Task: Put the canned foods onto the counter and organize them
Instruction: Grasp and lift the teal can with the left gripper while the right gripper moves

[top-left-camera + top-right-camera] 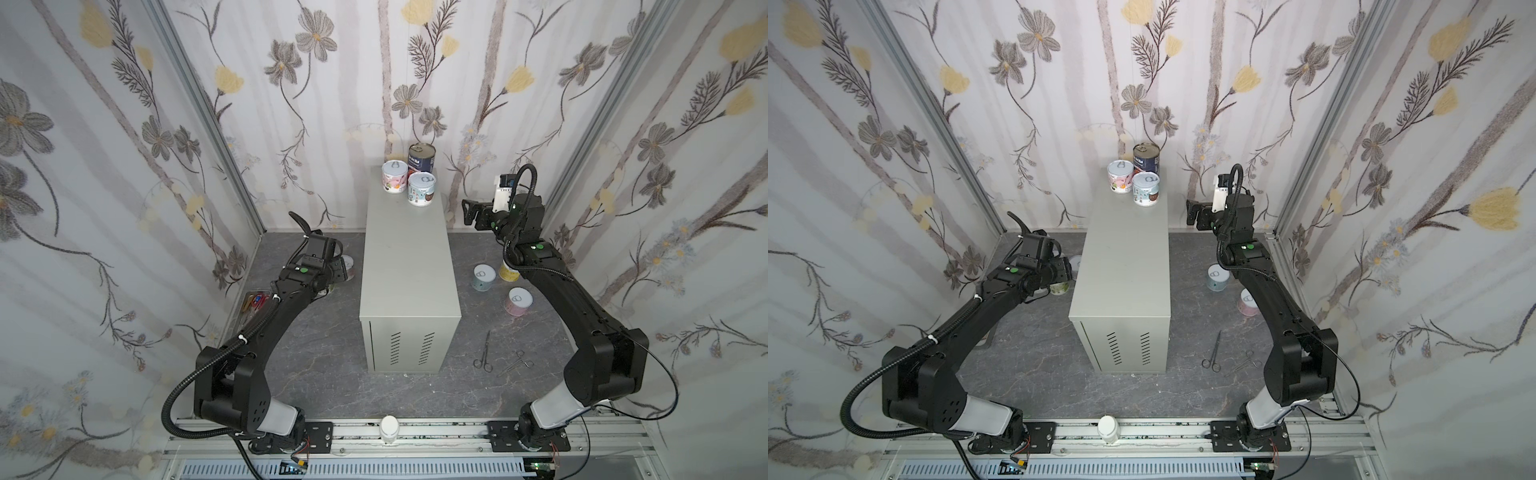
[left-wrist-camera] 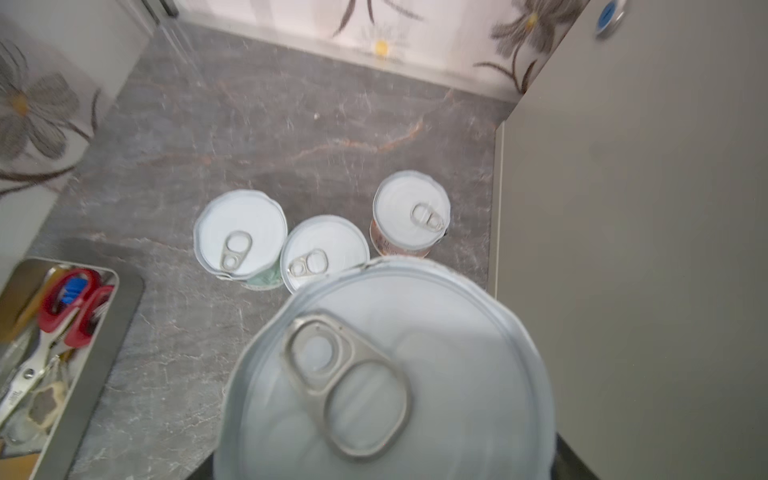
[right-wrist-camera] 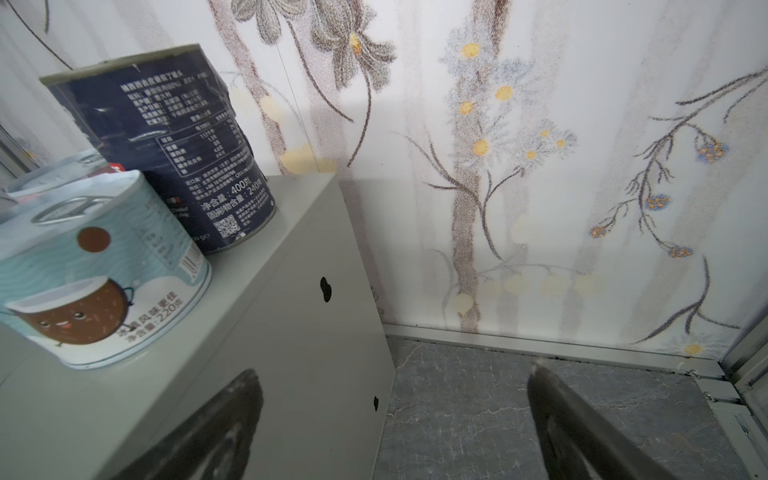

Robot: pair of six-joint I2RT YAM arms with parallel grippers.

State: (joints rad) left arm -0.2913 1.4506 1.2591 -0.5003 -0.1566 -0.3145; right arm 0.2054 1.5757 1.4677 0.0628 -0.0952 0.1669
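Carrying: pull-tab can (image 2: 436, 374) is clamped in left gripper (image 1: 344, 270), jaws half-closed, beside counter (image 1: 407, 266) for lifting.
Right gripper (image 1: 468, 212): spread wide, empty, held clear.
Counter top: three cans (image 1: 422, 189) grouped rearward, leaving room.

A pink can (image 1: 1120, 176), a teal can (image 1: 1146, 189) and a tall dark can (image 1: 1146, 158) stand at the tabletop's (image 1: 1125, 257) far end. The left fingers (image 1: 1064, 268) are at a white-lidded can (image 1: 1076, 262) beside it.
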